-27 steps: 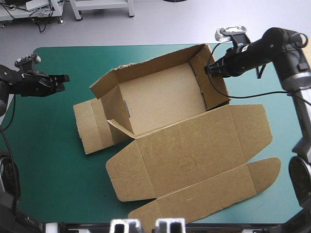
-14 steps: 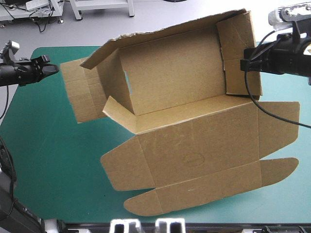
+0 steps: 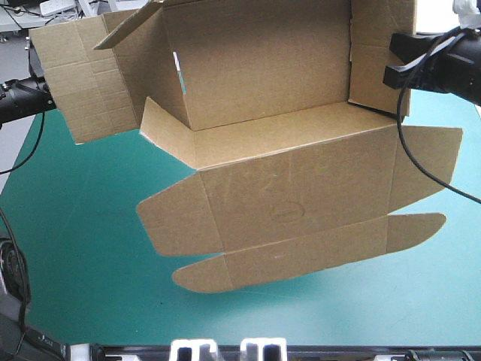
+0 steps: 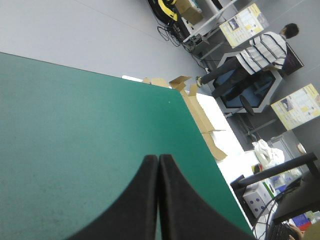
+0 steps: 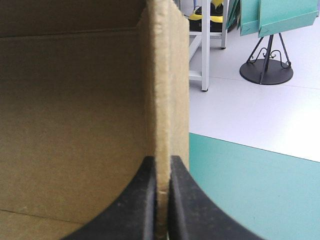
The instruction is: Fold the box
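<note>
The box [image 3: 263,75] is up in the air over the far half of the table, its open tray facing the high camera and its top edge out of the picture. The right gripper [image 5: 161,170] has it by the right end wall, black fingers pressed together on the board's edge with the wall standing between them. The lid panel hangs out flat below the tray toward the near edge, its side flaps and rounded tuck flap spread, a shadow under it on the teal-green cover [image 3: 75,263]. The left end flap sticks out wide at the far left. The left gripper [image 4: 158,160] holds nothing, fingers met in a single arch above bare cover, and spare board [image 4: 200,112] lies past the table's edge ahead.
</note>
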You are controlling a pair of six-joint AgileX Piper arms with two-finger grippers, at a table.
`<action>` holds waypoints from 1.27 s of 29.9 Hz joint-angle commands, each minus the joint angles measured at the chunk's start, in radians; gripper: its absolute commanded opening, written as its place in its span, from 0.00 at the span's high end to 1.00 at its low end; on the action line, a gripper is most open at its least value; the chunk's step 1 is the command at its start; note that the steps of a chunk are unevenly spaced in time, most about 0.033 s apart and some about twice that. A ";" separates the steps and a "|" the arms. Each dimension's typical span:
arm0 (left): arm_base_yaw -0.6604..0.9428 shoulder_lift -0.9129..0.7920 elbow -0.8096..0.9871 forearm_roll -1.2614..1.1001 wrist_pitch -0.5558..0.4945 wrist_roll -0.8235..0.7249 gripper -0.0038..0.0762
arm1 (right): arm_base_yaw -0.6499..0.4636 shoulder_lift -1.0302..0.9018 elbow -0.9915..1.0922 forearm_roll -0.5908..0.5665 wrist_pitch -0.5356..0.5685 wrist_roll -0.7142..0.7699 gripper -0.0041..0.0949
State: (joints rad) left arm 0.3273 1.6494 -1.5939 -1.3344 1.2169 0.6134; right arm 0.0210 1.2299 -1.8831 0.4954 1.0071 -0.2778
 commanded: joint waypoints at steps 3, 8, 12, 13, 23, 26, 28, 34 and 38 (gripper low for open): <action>-0.023 -0.102 -0.030 -0.096 0.082 0.006 0.96 | -0.005 0.046 -0.021 0.032 -0.104 0.009 0.97; -0.025 -0.149 -0.030 -0.100 0.082 0.006 0.96 | -0.001 0.101 -0.021 0.043 -0.104 0.012 0.97; -0.056 -0.169 -0.030 -0.098 0.082 0.006 0.96 | -0.001 0.136 -0.020 0.114 -0.117 -0.001 0.97; -0.075 -0.170 -0.030 -0.092 0.082 0.006 0.96 | -0.001 0.144 -0.020 0.137 -0.121 -0.011 0.97; -0.161 -0.173 -0.030 -0.103 0.082 0.011 0.96 | -0.001 0.189 -0.016 0.150 -0.133 -0.031 0.97; -0.161 -0.183 -0.030 -0.101 0.082 0.005 0.96 | -0.001 0.197 -0.016 0.142 -0.138 -0.031 0.97; -0.161 -0.197 -0.030 -0.092 0.082 0.003 0.96 | -0.001 0.201 -0.016 0.127 -0.138 -0.031 0.97; -0.163 -0.244 -0.030 -0.090 0.082 0.003 0.96 | -0.001 0.219 -0.016 0.125 -0.141 -0.029 0.97; -0.163 -0.264 -0.030 -0.084 0.082 0.001 0.96 | -0.001 0.227 -0.016 0.137 -0.141 -0.029 0.97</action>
State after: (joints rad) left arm 0.1697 1.4341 -1.5946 -1.3438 1.2312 0.6211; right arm 0.0210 1.4838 -1.8766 0.5826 0.9544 -0.3158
